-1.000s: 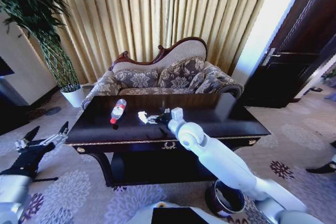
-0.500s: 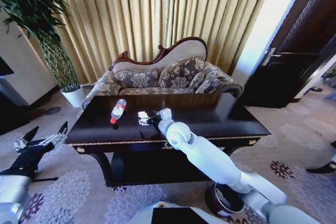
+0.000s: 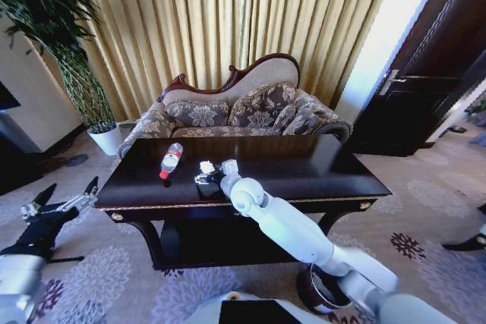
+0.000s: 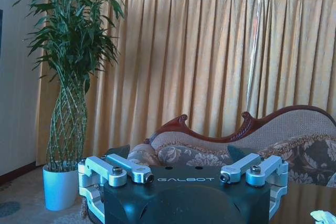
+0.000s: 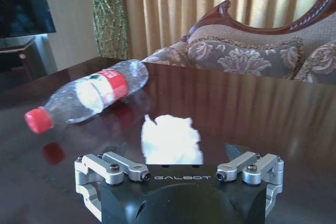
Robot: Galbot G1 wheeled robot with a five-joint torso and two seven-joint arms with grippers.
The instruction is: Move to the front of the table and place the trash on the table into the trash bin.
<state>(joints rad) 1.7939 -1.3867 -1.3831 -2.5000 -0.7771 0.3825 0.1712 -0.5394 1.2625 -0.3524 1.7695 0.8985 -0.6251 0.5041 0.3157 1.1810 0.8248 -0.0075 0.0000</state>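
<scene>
Two grippers are ours to run, and we go from our left side across. Our left gripper [image 3: 70, 201] is held high beside the left end of the table [image 3: 319, 180], off its edge, fingers spread and holding nothing; it can wait there. On the tabletop, the clear bottle [image 3: 170, 160] with the red label lies on its side toward the left, cap pointing toward us. Just to its right sits a piece of crumpled white paper [image 3: 206, 166], and our right gripper [image 3: 206, 179] reaches over the table to it. From the right wrist view the paper [image 5: 170, 140] sits straight ahead between the two finger mounts, centred, with the bottle [image 5: 89, 94] off to one side and apart from it. The fingertips are spread wide open, but we should confirm the paper is squarely between them before closing. The wad is light and soft: we judge a gentle, full squeeze best, low to the glossy top so it does not skid away. Far right, the trash bin [image 3: 326, 291] stands on the carpet by the table's right front leg, partly hidden by our right arm.
</scene>
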